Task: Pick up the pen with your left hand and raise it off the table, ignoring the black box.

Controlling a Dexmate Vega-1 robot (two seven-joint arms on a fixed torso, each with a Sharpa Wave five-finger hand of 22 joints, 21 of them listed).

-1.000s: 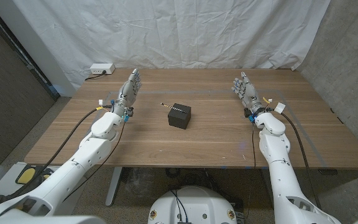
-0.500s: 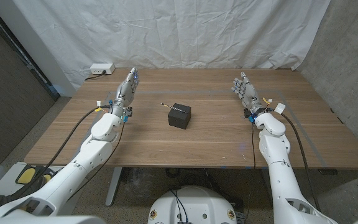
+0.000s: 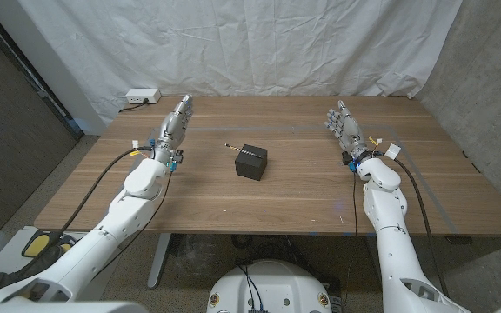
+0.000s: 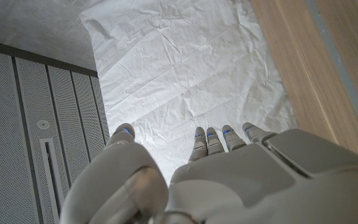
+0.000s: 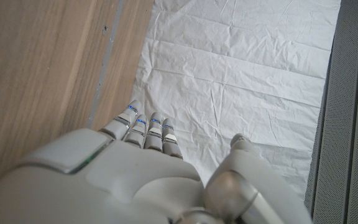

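White-shelled arms — black cables, grey hands (image 3: pixel 174 124) with blue-marked fingertips (image 4: pixel 125 130)

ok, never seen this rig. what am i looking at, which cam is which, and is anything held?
It is a fixed two-armed robot at a wooden table. The wide picture comes from a camera on its head, looking down over both arms. The other two come from cameras on the wrists, looking along the palm of each hand toward a white cloth backdrop.

The left robot hand and right robot hand are both over the table with fingers extended, holding nothing.

On the table, a black box sits near the middle. A thin pen lies across its top, sticking out toward the left hand. A white power strip sits at the far left corner.
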